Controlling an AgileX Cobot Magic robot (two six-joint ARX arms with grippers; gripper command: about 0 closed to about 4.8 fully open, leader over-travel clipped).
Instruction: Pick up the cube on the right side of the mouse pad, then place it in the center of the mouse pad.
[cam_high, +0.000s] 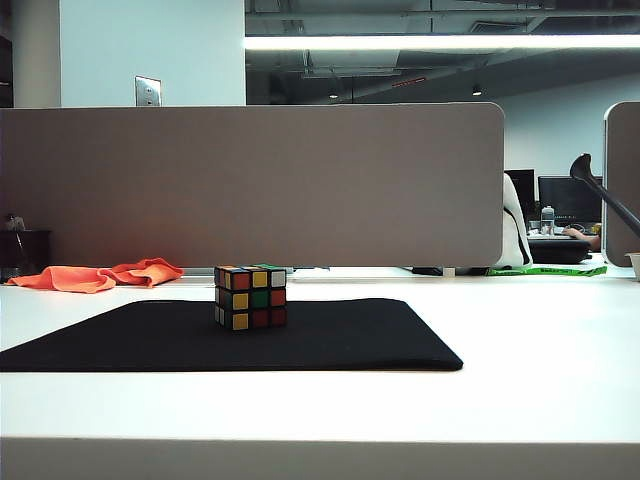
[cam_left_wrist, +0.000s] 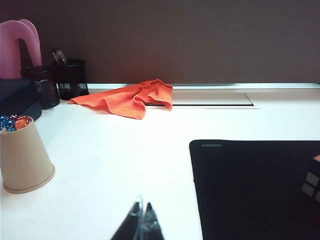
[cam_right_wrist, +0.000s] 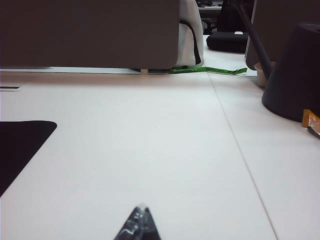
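One cube (cam_high: 250, 296), hard plastic with glossy stickers, sits on the thin matte black pad (cam_high: 340, 340), roughly mid-pad. Risk: its smooth faces may slip or twist in a pinch. Left hand (cam_left_wrist: 141, 220) and right hand (cam_right_wrist: 139, 220) are both closed, empty, low over the smooth white worktop (cam_high: 540, 340).

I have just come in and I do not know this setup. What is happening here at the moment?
Nothing is being handled right now. The cube sits on the black mouse pad, roughly at its middle. The left gripper is shut and empty above bare table beside the pad's edge. The right gripper is also shut and empty, over the white table to the right of the pad. An orange cloth lies behind the pad.
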